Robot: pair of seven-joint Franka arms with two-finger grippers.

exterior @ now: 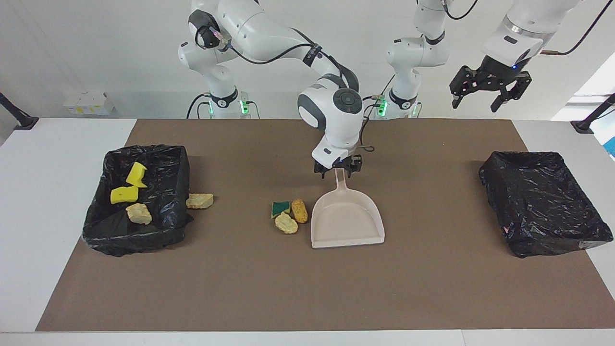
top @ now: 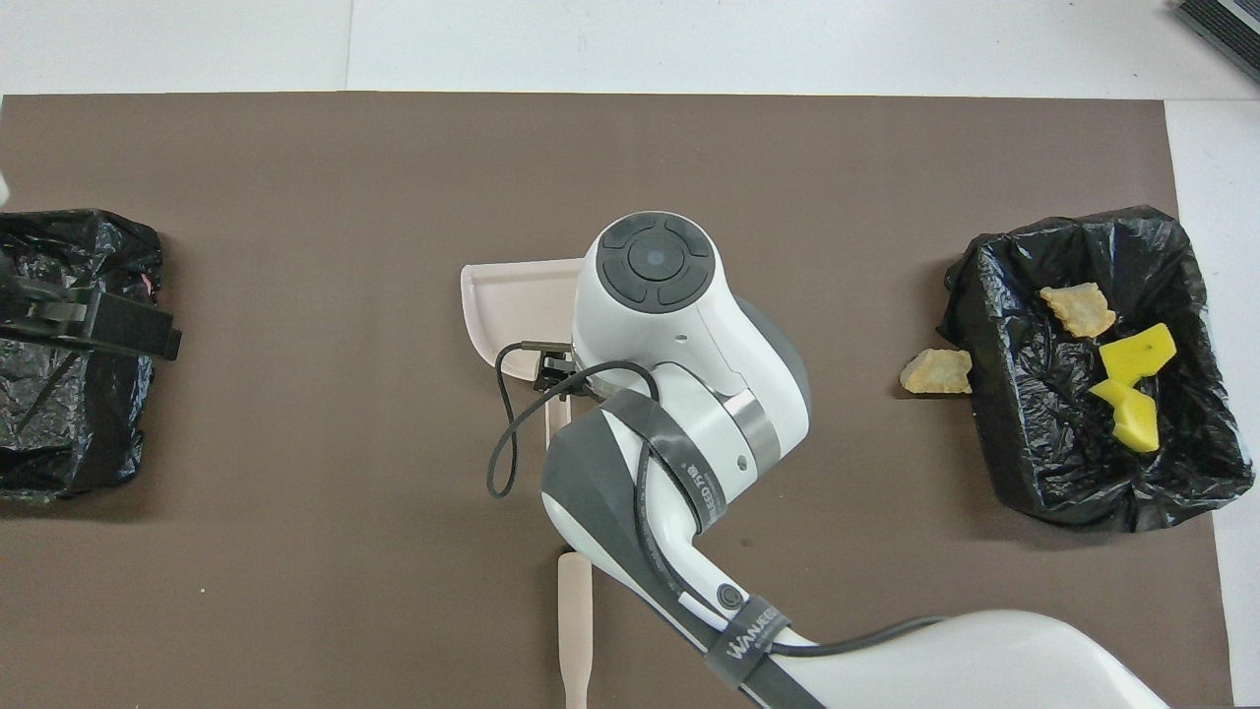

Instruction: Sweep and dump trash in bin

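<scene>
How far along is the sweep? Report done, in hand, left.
Done: two yellow chunks and a tan one lie in the bin at the right arm's end.
In hand: the right gripper has let go of the dustpan, which lies empty; the left gripper waits, raised.
Left: three chunks beside the dustpan, one chunk beside the bin.

Seven trash chunks (exterior: 287, 223), two black-lined bins (exterior: 547, 202), one dustpan (exterior: 348, 218), two arms

wall: plain white wall (exterior: 96, 48) seen | tabletop: white tabletop (exterior: 48, 192) covered by brown mat (exterior: 336, 288) | light: bright window (exterior: 596, 81) seen toward the left arm's end
</scene>
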